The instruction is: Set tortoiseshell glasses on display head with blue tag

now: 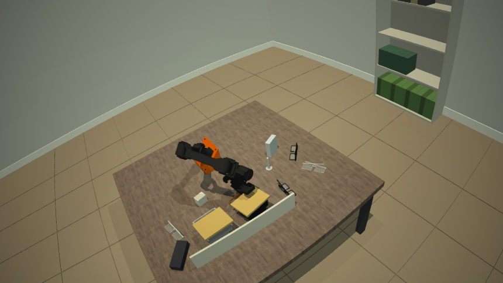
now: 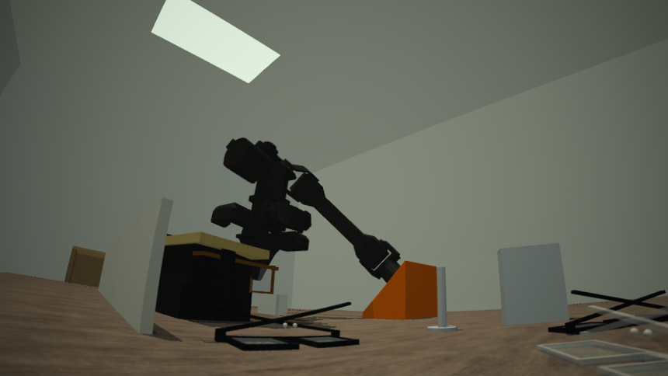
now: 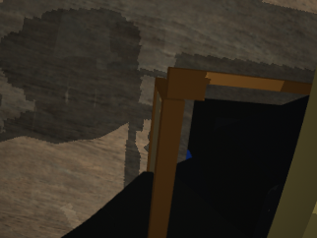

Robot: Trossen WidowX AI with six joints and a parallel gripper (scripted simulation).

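The tortoiseshell glasses (image 1: 233, 199) (image 2: 273, 280) (image 3: 168, 148) are brown-orange. My gripper (image 2: 259, 273) (image 3: 157, 183) is shut on their front frame and holds them off the table. The black display head (image 1: 259, 210) (image 2: 214, 290) (image 3: 236, 143) has a flat yellow top (image 1: 250, 202). A blue patch (image 3: 189, 155) shows on it in the wrist view. In the exterior view, one temple runs along the head's near side, just under the yellow top; a lens rim sticks out in front. The far temple, nose and bridge contact are hidden. The other head (image 1: 220, 234) is grey, with a yellow top.
A long pale wall (image 1: 243, 232) (image 2: 135, 271) stands behind both heads. A white block (image 1: 200, 199), a pale panel (image 1: 271, 145), a thin post on a round base and a dark case (image 1: 179, 255) stand around. Black glasses (image 1: 286, 188) (image 2: 266, 343) and clear glasses (image 1: 314, 167) lie on the table.
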